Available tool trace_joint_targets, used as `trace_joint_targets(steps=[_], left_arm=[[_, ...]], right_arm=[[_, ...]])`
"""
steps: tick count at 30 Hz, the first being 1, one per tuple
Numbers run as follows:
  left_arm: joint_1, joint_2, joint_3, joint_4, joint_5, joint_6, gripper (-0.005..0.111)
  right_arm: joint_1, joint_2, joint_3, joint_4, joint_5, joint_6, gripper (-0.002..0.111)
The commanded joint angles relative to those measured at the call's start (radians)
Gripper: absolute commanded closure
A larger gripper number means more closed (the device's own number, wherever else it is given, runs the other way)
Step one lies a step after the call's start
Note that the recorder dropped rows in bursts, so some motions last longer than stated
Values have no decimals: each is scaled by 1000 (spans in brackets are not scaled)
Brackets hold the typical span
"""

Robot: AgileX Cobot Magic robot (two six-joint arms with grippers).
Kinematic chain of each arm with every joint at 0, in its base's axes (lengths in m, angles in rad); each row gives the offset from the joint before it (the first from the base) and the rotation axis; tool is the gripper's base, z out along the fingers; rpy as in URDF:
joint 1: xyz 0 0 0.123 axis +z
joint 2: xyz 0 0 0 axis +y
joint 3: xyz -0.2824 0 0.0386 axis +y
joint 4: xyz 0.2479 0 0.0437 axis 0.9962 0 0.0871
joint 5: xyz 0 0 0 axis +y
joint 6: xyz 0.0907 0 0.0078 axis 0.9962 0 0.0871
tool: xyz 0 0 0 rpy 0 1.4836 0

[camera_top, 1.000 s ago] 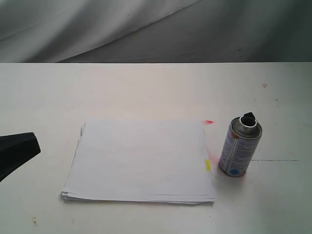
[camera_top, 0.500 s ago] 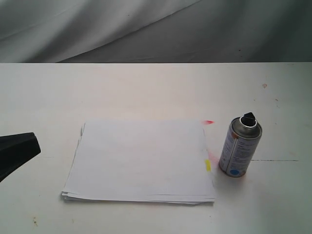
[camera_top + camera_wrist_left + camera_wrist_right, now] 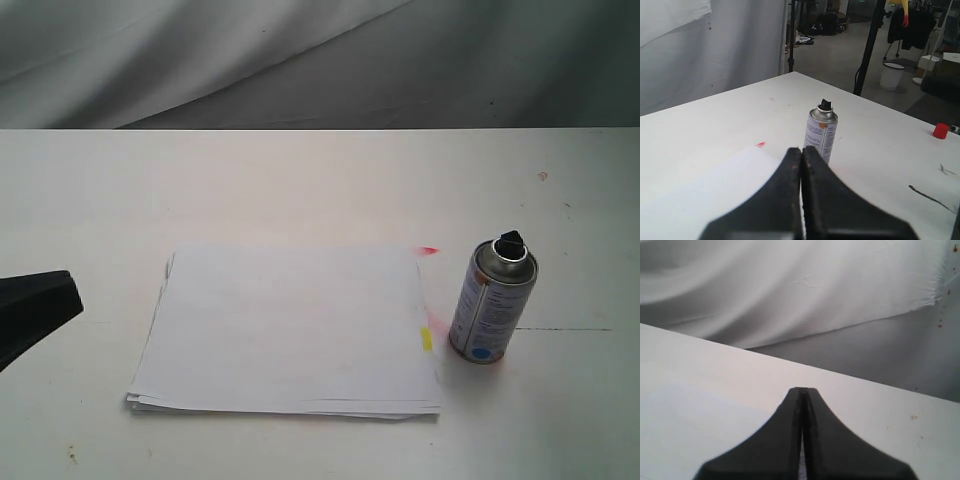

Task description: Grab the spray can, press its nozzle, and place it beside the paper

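While unheld, spray can [image 3: 490, 305]: standing upright on the table [image 3: 300, 180], base down.
Long axis: vertical, leaning slightly in the exterior view only as the camera looks down on it.
Top end: domed silver rim with a black nozzle [image 3: 510, 242] seated in it; spray direction cannot be told.
Body: small silver metal cylinder, white label with fine print too small to read, blue dot [image 3: 480, 352] low on the label.
Position: just beside the right edge of the paper [image 3: 290, 330], near the middle of that edge, a narrow strip of table between them.
Same can, left wrist view [image 3: 821, 131]: upright beyond the fingertips, well apart from them.
Paper: thin stack of white sheets lying flat, edges slightly misaligned at the lower left.
Paper marks: yellow tab [image 3: 426, 339] on the edge facing the can; pink-red mark [image 3: 429, 250] at the upper right corner.
Left gripper [image 3: 801, 150]: fingers pressed together, nothing between them; black tip [image 3: 75, 295] at the left edge of the exterior view, left of the paper and apart from it.
Right gripper [image 3: 801, 390]: fingers pressed together, holding nothing, over bare table.
Backdrop: grey-white cloth [image 3: 200, 60] behind the table.
Other: red cap [image 3: 940, 130] on the far table surface in the left wrist view.
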Motion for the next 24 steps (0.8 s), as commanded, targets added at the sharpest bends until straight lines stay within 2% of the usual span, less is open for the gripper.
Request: trace_joint_targets(steps=[1, 6, 12, 16, 24], left_arm=[[-5, -5, 5, -19, -4, 5, 107], [-5, -5, 5, -19, -4, 5, 107], [-5, -5, 5, -19, -4, 5, 107], [-40, -5, 5, -12, -19, 5, 107], [-40, -5, 5, -2, -7, 5, 107]], right_arm=[[1, -4, 33, -80, -27, 146, 108], [1, -4, 33, -79, 37, 174, 108], [1, -4, 33, -79, 34, 174, 108], [1, -4, 33, -79, 34, 174, 108], [1, -4, 33, -79, 34, 174, 108]])
